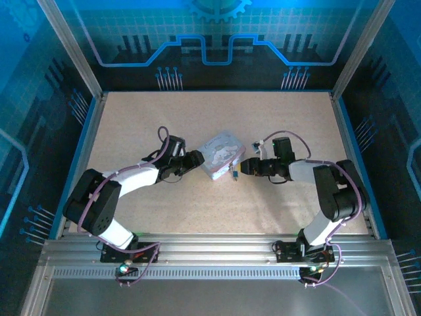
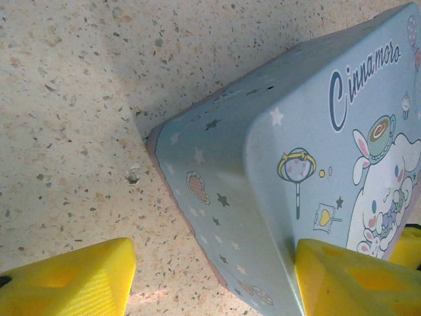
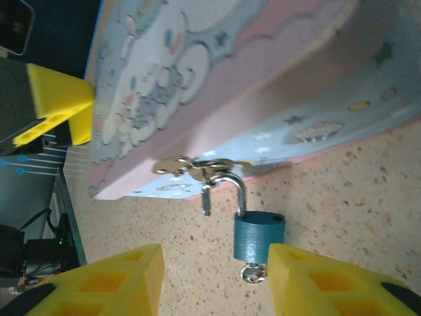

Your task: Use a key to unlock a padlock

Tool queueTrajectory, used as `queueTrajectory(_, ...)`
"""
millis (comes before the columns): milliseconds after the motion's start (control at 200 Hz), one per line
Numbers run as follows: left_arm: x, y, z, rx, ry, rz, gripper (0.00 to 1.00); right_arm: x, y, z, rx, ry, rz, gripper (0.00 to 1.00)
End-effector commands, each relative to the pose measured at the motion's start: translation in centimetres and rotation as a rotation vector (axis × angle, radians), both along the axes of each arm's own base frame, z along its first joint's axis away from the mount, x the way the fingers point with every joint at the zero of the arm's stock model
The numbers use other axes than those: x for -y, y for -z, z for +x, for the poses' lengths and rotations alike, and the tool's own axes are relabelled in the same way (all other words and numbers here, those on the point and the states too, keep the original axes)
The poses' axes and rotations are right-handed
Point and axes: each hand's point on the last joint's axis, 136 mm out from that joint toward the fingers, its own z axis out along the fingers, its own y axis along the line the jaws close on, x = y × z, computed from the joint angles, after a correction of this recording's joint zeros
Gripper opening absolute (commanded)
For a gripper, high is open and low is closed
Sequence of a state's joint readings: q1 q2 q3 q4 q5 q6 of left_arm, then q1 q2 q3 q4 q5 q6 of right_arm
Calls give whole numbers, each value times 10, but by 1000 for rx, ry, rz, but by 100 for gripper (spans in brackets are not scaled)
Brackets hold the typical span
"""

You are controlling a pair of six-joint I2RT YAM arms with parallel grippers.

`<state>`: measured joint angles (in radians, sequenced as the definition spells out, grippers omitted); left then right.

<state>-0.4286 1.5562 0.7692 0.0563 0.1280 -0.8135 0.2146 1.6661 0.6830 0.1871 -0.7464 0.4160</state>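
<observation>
Nearest the lens, yellow fingers [image 3: 99,283] of the right hand [image 3: 216,260] spread either side of the padlock [image 3: 259,237], seemingly ready to pinch the key [image 3: 253,271] seated in its base. Dangles from the tin [image 3: 263,79] by its hasp [image 3: 181,164]. Around the tin's corner, left hand [image 2: 214,257] spread too, probably steadying it.

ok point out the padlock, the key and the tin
padlock [image 3: 259,236], right wrist view, on its blue body
key [image 3: 252,272], right wrist view, on its silvery head
tin [image 2: 207,174], left wrist view, on its side wall
</observation>
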Motion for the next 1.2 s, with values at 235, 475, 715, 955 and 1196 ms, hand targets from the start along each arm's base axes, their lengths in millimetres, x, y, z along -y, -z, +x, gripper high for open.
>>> queueTrajectory(235, -6, 13, -15, -61, -13, 25, 66, -9, 11, 6, -65, 4, 29, 41)
queueTrajectory(475, -6, 14, -16, -65, -13, 25, 66, -18, 11, 9, -52, -18, 44, 37)
queueTrajectory(715, -6, 12, -15, -58, -13, 23, 65, -25, 8, 18, -19, -25, 54, 35)
queueTrajectory(955, -6, 12, -16, -57, -13, 21, 66, -27, 12, 18, -29, -31, 51, 32)
queueTrajectory(1196, -6, 12, -16, -57, -15, 19, 66, -30, 18, 16, -44, -36, 42, 29)
